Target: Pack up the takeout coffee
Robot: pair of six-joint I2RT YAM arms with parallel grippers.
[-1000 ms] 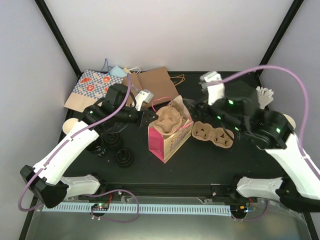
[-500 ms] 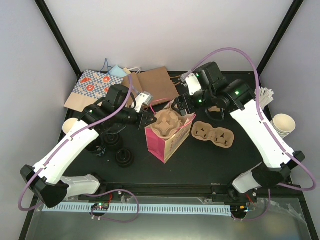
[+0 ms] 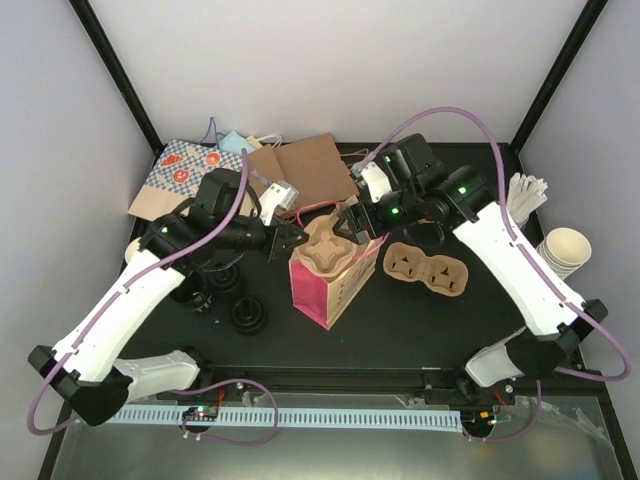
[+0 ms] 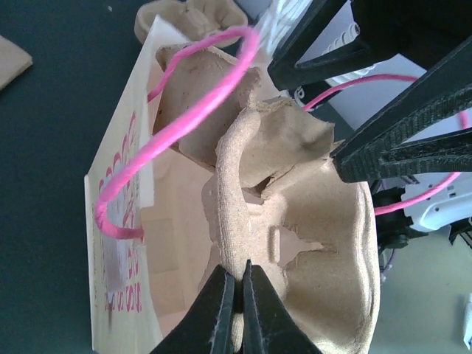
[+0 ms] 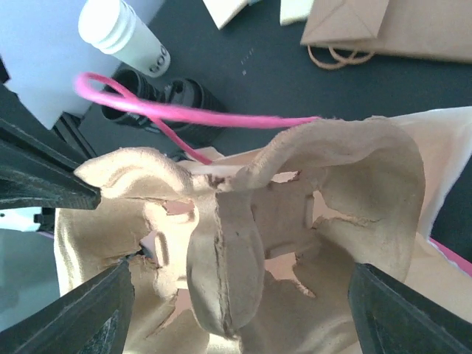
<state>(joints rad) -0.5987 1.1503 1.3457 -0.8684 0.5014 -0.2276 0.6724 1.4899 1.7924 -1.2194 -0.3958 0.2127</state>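
Note:
A pink-and-white paper bag (image 3: 325, 285) stands mid-table with a moulded cardboard cup carrier (image 3: 335, 248) sticking out of its top. My left gripper (image 3: 297, 238) is shut on that carrier's rim, and the thin edge shows pinched between its tips (image 4: 240, 274). My right gripper (image 3: 353, 222) hovers open over the carrier's far side, its fingers wide apart on either side of the carrier (image 5: 240, 295). Round black lids (image 3: 247, 314) sit on the table left of the bag. From above I cannot tell which of them cap the takeout coffee.
A second cup carrier (image 3: 428, 268) lies right of the bag. Flat brown bags (image 3: 305, 170) and a patterned bag (image 3: 180, 178) lie at the back left. Stacked lidless cream cups (image 3: 565, 250) stand at the right edge. The bag's pink handle (image 4: 184, 118) arches over the carrier.
The right arm has swung in from the right side and now has its open fingers over the carrier. The left gripper has kept its hold on the carrier's rim.

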